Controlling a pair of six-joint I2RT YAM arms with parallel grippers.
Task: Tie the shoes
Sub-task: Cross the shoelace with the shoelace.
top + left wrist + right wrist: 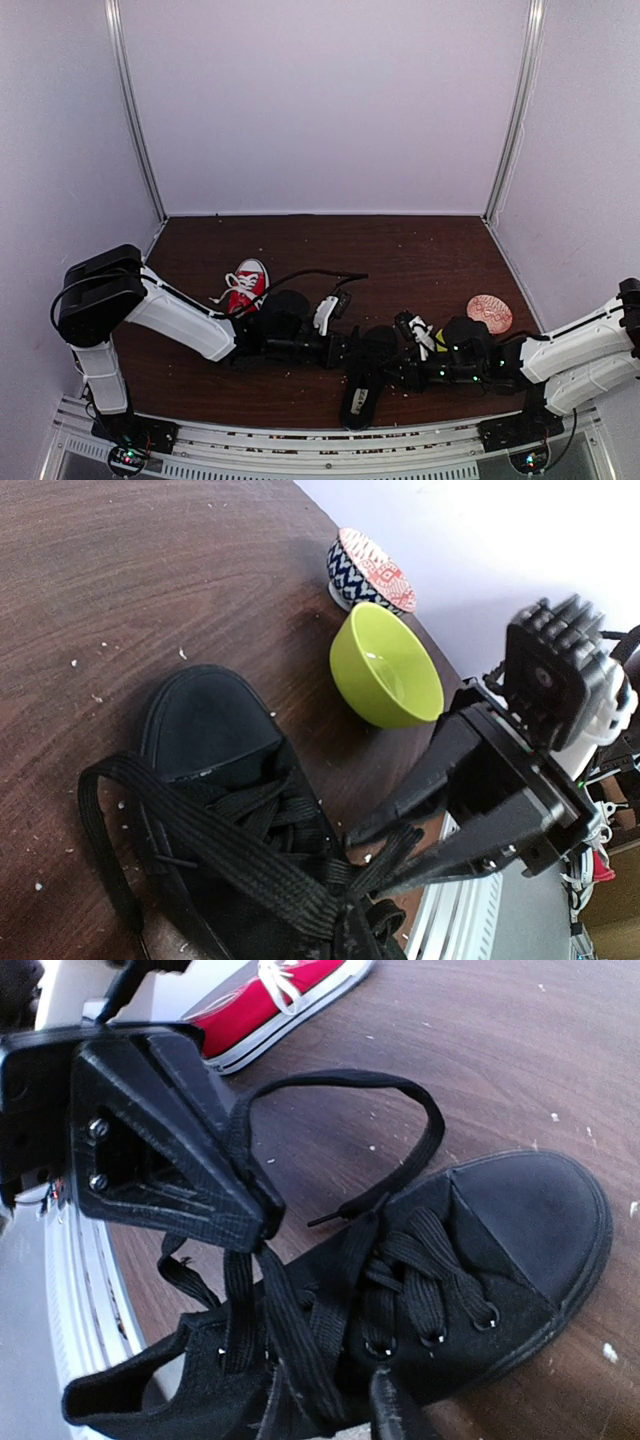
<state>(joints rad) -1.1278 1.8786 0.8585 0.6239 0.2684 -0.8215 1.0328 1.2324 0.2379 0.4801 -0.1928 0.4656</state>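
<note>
The black shoe [358, 400] lies near the front edge with its toe pointing away, seen close up in both wrist views [205, 730] [520, 1230]. Its black laces [330, 1290] are loose, and one long loop arcs over the table [400, 1095]. My left gripper [258, 1230] is shut to a point, pinching lace strands above the shoe's tongue. My right gripper [385, 860] comes in from the right with lace strands between its open fingers. The red sneaker [247, 283] with white laces sits apart at the back left [270, 1005].
A lime-green bowl [385, 670] and a patterned bowl [368, 568] stand just beyond the black shoe's toe side; the patterned one shows pink from above [489, 312]. The white metal rail [320, 440] runs along the near edge, right beside the shoe's heel.
</note>
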